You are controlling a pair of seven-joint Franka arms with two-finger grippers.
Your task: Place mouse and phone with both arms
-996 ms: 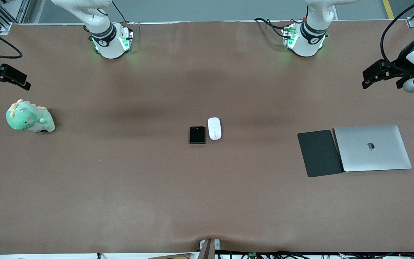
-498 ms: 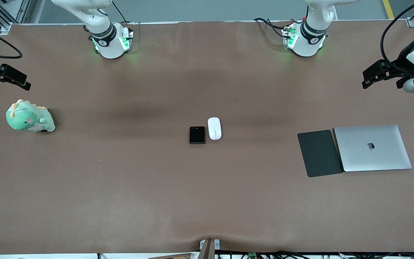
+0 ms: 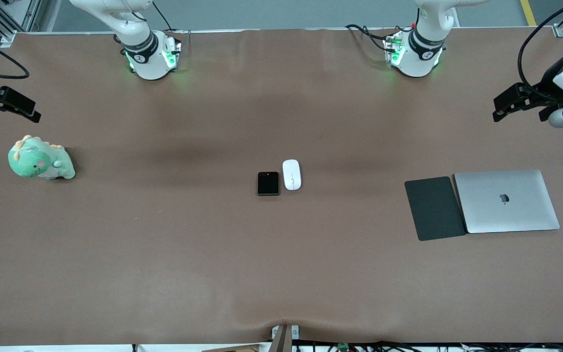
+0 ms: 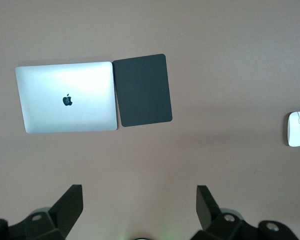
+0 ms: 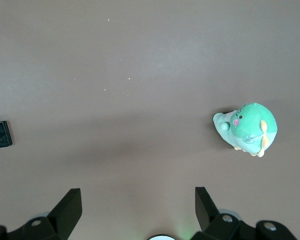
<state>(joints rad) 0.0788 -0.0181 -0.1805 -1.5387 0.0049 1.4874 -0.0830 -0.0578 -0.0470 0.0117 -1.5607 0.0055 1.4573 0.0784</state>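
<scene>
The black phone (image 3: 268,183) and the white mouse (image 3: 292,174) lie side by side in the middle of the brown table (image 3: 174,254), the mouse toward the left arm's end. My left gripper (image 3: 500,108) hangs open over the table's left-arm end, well away from both. In the left wrist view the left gripper (image 4: 139,195) holds nothing, and the mouse (image 4: 298,129) shows at the edge. My right gripper (image 3: 31,110) hangs open over the right arm's end. The right wrist view shows the empty right gripper (image 5: 137,196) and the phone (image 5: 0,135) at the edge.
A closed silver laptop (image 3: 506,201) lies beside a dark grey mat (image 3: 434,208) toward the left arm's end, both seen from the left wrist: laptop (image 4: 65,103), mat (image 4: 142,90). A green plush dinosaur (image 3: 40,159) (image 5: 247,129) sits toward the right arm's end.
</scene>
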